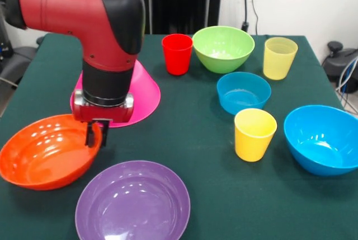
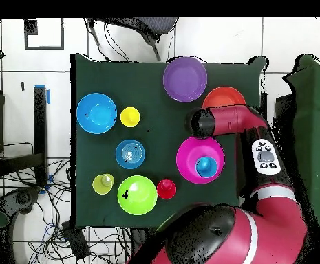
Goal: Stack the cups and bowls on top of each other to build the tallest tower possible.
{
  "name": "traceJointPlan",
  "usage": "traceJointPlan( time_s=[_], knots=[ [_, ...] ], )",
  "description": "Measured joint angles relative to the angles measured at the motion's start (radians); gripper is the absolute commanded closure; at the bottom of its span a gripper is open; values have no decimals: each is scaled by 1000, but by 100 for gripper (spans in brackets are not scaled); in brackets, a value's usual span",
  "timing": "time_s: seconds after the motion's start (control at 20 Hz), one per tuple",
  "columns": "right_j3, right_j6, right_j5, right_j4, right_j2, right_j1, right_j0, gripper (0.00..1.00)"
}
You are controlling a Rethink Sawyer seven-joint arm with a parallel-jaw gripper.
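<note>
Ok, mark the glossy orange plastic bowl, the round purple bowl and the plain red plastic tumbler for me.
Glossy orange plastic bowl (image 1: pixel 42 156): front view, inner floor.
Round purple plastic bowl (image 1: pixel 133 203): front view, inner floor.
Plain red plastic tumbler (image 1: pixel 177 58): front view, outer wall.

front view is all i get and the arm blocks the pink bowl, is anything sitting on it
observer: yes, the overhead view shows a blue cup on the upturned pink bowl, a little off centre toward the robot's base.
operator: anything else stacked there
observer: no, from above the blue cup is the only thing on it.
operator: does the arm cover anything from above
observer: yes, overhead the arm lies across the side of the orange bowl nearest the pink bowl and hides that part.
</note>
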Motion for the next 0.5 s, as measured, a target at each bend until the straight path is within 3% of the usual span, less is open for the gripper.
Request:
traceJointPlan(
  time_s=[0.5],
  knots=[
    [-12, 0, 0, 0, -21, 1, -1, 100]
  ],
)
